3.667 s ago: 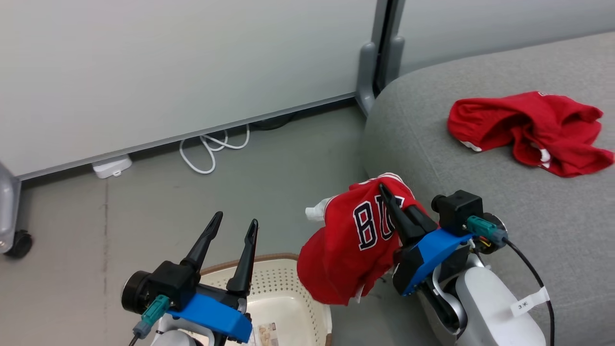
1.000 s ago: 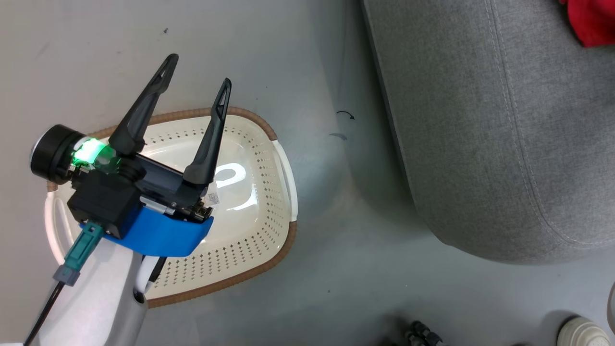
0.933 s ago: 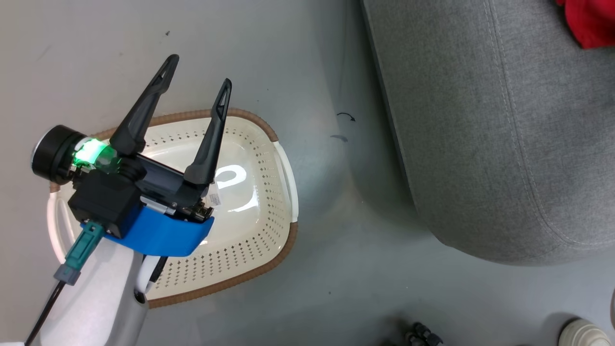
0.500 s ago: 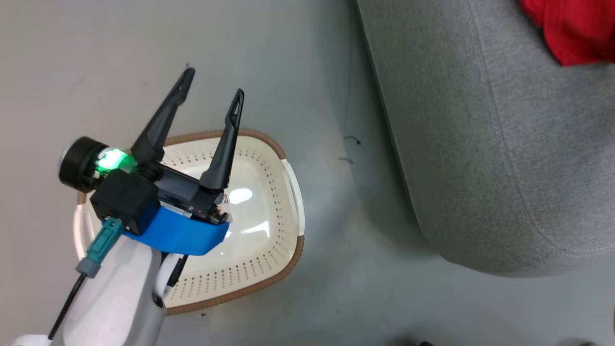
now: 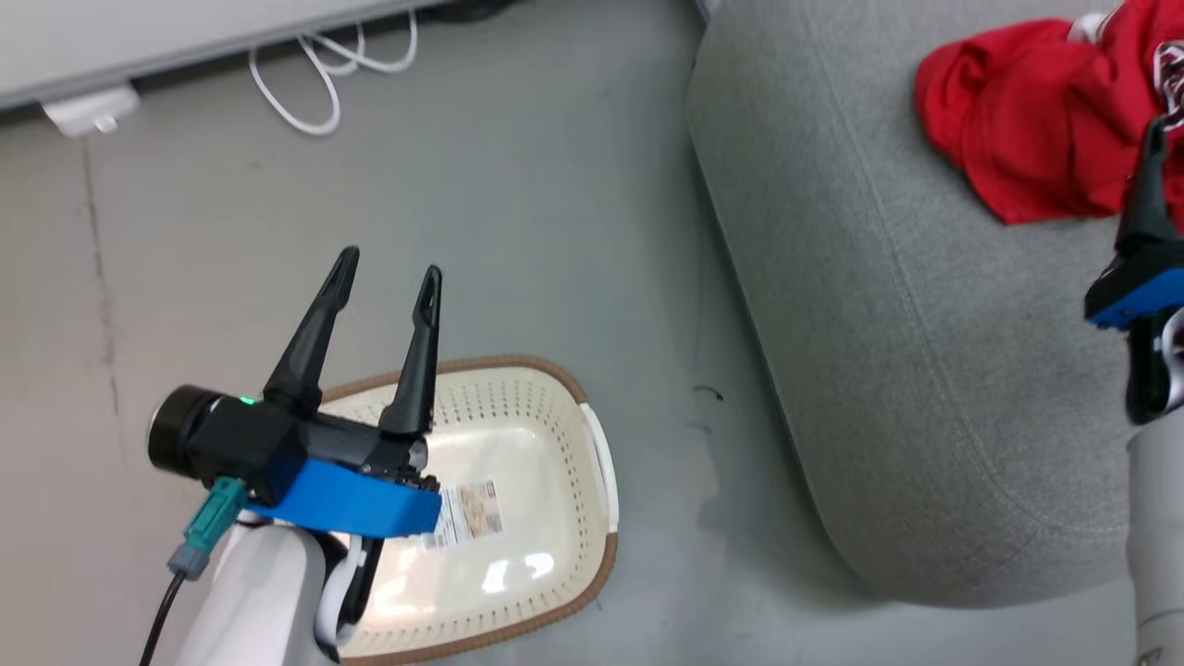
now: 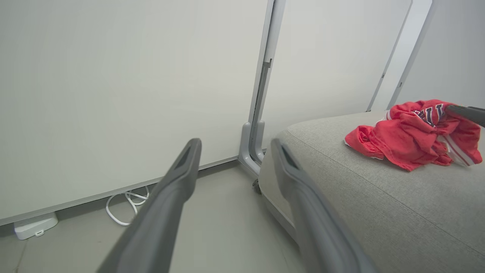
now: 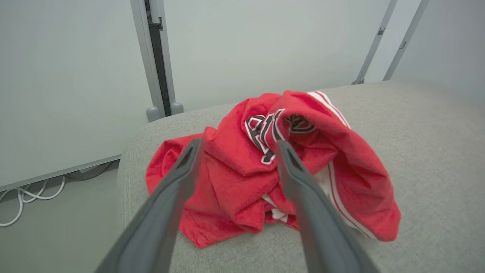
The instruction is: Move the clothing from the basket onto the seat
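Observation:
The clothing point(image 5: 1017, 139) lies as one red heap on the grey seat point(image 5: 879, 370), the lettered jersey point(image 7: 273, 129) bunched on top of the plain red shorts point(image 7: 182, 170). My right gripper point(image 7: 238, 143) hovers just in front of the heap, open, with nothing between its fingers; one of those fingers point(image 5: 1149, 185) shows at the head view's right edge. The cream basket point(image 5: 555, 435) stands on the floor left of the seat, with a printed label on its bottom. My left gripper point(image 5: 388, 264) is open above the basket's far rim, holding nothing.
A white cable point(image 5: 305, 83) and a white adapter point(image 5: 88, 109) lie on the floor by the wall. A grey panel post point(image 6: 257, 113) stands at the seat's far corner. A strip of grey floor point(image 5: 666, 370) separates basket and seat.
The jersey, held by my right gripper a few seconds ago, now lies on the seat with the shorts. The head camera has tilted up, bringing the right gripper and wall into view.

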Available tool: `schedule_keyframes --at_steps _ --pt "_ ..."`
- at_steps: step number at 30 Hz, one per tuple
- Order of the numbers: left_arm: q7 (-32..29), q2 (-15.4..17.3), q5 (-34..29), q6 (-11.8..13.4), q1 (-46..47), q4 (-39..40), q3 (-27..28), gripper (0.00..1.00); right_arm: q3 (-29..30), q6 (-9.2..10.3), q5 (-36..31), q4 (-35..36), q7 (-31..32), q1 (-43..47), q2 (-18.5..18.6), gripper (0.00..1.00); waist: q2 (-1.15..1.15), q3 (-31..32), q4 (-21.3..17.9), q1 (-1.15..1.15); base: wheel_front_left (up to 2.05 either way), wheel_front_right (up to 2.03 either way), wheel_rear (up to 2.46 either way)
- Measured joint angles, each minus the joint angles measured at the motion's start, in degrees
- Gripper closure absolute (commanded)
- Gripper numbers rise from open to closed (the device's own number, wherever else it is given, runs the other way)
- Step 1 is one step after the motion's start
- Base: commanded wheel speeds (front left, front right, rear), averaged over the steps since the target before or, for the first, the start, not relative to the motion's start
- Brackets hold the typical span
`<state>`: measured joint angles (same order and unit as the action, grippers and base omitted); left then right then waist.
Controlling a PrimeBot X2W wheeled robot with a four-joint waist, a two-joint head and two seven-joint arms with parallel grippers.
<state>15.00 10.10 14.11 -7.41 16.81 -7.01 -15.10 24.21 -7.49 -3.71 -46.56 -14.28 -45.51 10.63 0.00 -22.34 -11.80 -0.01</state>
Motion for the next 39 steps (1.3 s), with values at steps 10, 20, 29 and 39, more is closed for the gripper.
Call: schedule_keyframes --at_steps 10,20,29,39 --pt "0.00 -3.10 0.00 0.00 -6.67 -2.76 4.83 0.00 -7.72 0.00 1.19 13.50 0.19 14.24 -4.65 0.00 0.00 9.98 2.09 -0.01 0.00 0.00 0.00" --pt "0.00 -4.57 -0.20 0.00 -11.00 -4.77 8.69 0.00 -13.14 0.00 3.34 25.44 4.77 28.05 -7.12 0.00 0.00 16.26 5.45 0.00 0.00 0.00 0.00" --pt "0.01 -5.58 -0.45 0.00 -12.09 -7.23 10.87 0.00 -17.15 0.00 5.57 30.30 5.64 35.32 -7.65 0.00 0.00 18.46 9.35 0.00 0.00 0.00 0.00" --pt "0.00 -6.17 -0.20 0.00 -14.04 -10.14 12.52 0.00 -21.19 0.01 7.69 31.56 6.51 39.46 -7.70 0.00 0.00 21.32 12.56 0.01 0.00 0.00 0.00"
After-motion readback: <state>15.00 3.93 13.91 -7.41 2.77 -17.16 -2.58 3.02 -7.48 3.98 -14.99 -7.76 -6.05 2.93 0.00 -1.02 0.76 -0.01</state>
